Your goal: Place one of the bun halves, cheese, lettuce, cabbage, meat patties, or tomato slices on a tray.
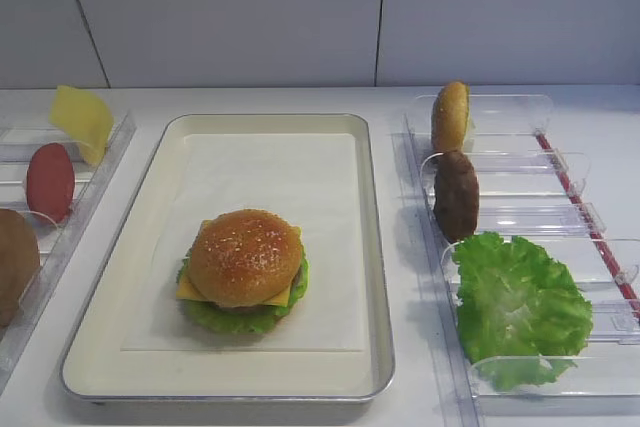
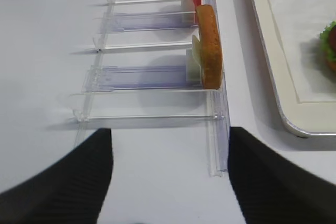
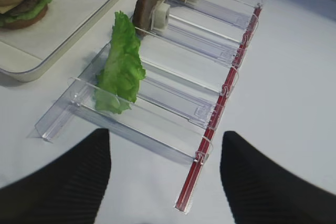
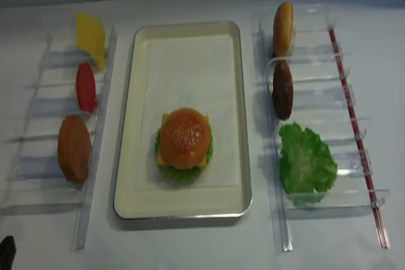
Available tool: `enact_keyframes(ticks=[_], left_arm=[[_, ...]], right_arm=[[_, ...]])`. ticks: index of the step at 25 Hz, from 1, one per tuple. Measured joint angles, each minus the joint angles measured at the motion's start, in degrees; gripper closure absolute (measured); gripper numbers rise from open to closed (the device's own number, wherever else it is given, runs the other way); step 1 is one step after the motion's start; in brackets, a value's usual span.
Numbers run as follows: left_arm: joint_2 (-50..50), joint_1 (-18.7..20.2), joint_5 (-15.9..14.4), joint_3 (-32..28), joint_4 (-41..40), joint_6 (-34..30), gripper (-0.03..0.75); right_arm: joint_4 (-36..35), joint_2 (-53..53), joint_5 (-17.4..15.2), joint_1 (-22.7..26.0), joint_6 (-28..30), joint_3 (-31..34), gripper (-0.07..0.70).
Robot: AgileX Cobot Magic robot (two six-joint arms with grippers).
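White tabletop. Right gripper (image 3: 165, 174) spread apart, empty, hovering just short of clear rack (image 3: 220, 85) with lettuce (image 3: 122, 69). Left gripper (image 2: 170, 174) likewise parted, empty. Sesame bun top (image 1: 245, 255) caps burger on tray (image 1: 130, 277), far left of right gripper.

Bright, even overhead light; soft shadows; glare on clear racks (image 1: 520, 197); wrist views slightly soft.

The right claw (image 3: 165, 177) shows in its wrist view as two dark ribbed fingers (image 3: 63, 182) set well apart, with nothing between them. The left claw (image 2: 170, 177) likewise shows two dark ribbed fingers (image 2: 58, 182) spread wide, gripping nothing, well above the tabletop (image 2: 47, 24).
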State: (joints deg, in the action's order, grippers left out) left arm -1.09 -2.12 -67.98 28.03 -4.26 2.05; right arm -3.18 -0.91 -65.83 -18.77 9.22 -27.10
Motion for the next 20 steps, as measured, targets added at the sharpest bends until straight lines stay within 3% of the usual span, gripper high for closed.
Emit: enact_keyframes(ticks=[15, 20], left_arm=[[0.0, 0.0, 0.0, 0.0, 0.0, 0.13, 0.243], [0.0, 0.0, 0.0, 0.0, 0.0, 0.13, 0.243]], right_arm=[[0.36, 0.0, 0.0, 0.26, 0.22, 0.04, 0.167], [0.36, 0.0, 0.0, 6.29, 0.67, 0.04, 0.204]])
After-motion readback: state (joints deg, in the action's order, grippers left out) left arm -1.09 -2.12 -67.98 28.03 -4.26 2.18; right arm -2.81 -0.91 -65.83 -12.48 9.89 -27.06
